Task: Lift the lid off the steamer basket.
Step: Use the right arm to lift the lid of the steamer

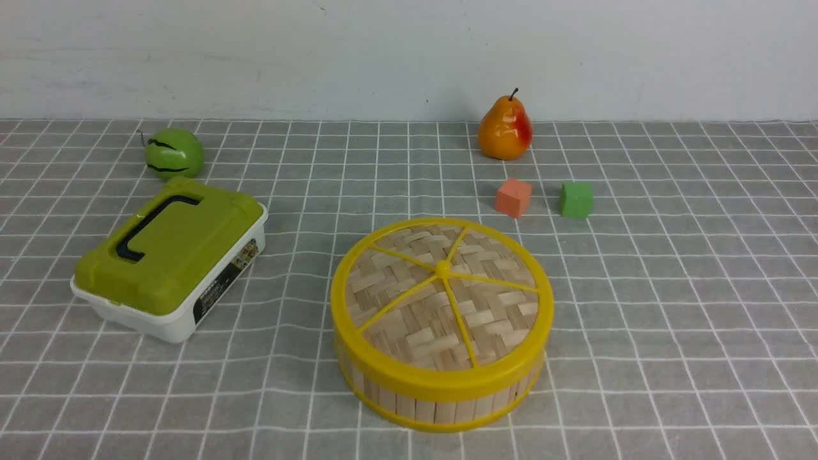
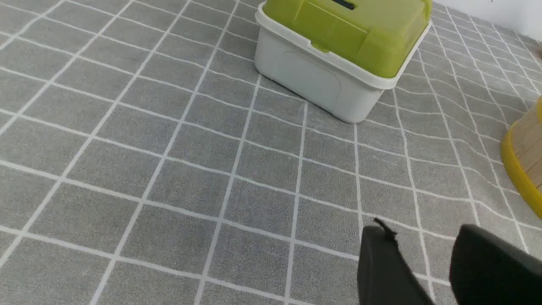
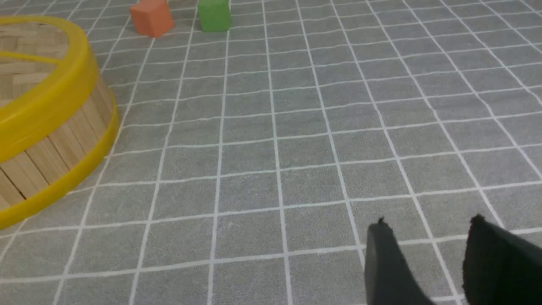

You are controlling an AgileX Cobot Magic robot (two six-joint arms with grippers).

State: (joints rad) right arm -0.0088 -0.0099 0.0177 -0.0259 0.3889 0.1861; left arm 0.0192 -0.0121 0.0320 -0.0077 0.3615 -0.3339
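Observation:
The lid [image 1: 441, 297], a woven pale bamboo disc with a thick yellow rim and yellow spokes, sits closed on the steamer basket [image 1: 441, 399] at the table's front centre. The basket's slat wall also shows in the right wrist view [image 3: 51, 144], with the lid's rim [image 3: 46, 101] above it, and at the edge of the left wrist view [image 2: 523, 148]. Neither gripper shows in the front view. My left gripper [image 2: 423, 237] is open and empty over bare cloth. My right gripper [image 3: 427, 226] is open and empty over bare cloth, apart from the basket.
A white box with an olive-green lid [image 1: 169, 255] lies left of the basket. A green round fruit [image 1: 172, 153] sits behind it. A pear [image 1: 505, 128], an orange cube [image 1: 513, 197] and a green cube [image 1: 576, 199] stand at the back right. Grey checked cloth [image 1: 671, 319] covers the table.

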